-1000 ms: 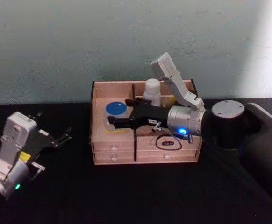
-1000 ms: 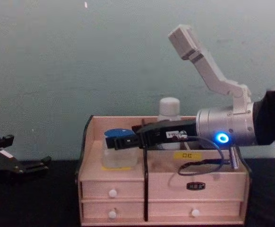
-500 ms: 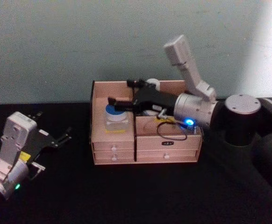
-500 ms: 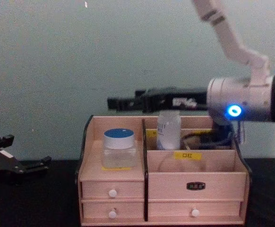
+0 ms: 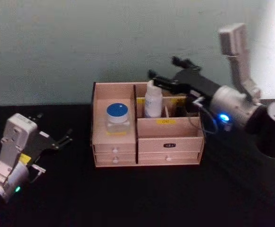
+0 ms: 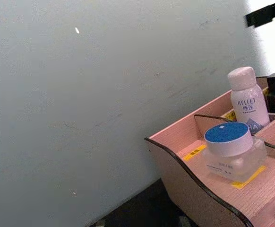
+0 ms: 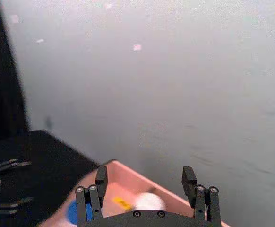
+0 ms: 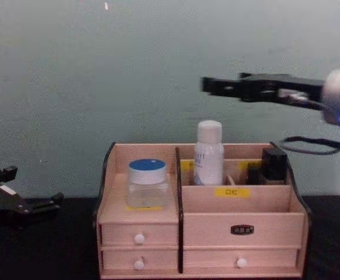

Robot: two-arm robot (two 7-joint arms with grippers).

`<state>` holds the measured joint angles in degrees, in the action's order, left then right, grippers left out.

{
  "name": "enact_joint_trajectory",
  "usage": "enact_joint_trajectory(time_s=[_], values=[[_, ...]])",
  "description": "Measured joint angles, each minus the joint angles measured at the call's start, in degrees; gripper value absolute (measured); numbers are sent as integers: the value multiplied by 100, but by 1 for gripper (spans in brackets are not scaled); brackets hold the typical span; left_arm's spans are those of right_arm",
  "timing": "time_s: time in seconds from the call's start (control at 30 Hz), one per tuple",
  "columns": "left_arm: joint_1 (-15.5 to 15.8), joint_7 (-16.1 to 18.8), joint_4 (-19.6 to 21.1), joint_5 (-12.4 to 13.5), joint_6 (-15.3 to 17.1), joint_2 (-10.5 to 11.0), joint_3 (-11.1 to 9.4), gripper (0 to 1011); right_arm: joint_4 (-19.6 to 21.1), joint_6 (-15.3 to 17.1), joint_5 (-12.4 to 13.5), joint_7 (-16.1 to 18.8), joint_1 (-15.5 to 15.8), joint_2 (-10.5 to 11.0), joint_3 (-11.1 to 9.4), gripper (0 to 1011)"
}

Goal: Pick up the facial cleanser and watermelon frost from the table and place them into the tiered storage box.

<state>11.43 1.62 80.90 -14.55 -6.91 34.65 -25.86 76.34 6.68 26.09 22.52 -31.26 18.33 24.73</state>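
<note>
Step in hand: we judge both items placed, so we draw the right end effector (image 8: pixel 208 85) up and back, keeping clear of the bottle top.
Right end effector: fingers apart, holding nothing, above the box.
White bottle (image 8: pixel 209 153): just below that end effector, upright in a rear compartment.
Blue-lidded jar (image 8: pixel 147 184): farther off, below and to its left, in the left compartment of the tiered storage box (image 8: pixel 240 205).
Left end effector (image 5: pixel 64 139): idle over the counter (image 5: pixel 142 198), well apart; its fingers are apart.
Change: a second ago the right end effector sat low at the jar; now it is higher and withdrawn to the right.
</note>
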Motion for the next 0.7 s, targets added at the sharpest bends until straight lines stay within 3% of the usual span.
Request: enact_joint_trajectory(time_s=[0.33,0.53,0.7], values=[[0,0,0,0,0,0,0,1002,522,-358,-266,-921,822,241,-711,1002],[0,0,0,0,0,0,0,1001,603,-504,-472,-1382,1260,246,-992,1003],[0,0,0,0,0,0,0,1001,545,-603,-623,-1609,1461,167,-1103,1002]])
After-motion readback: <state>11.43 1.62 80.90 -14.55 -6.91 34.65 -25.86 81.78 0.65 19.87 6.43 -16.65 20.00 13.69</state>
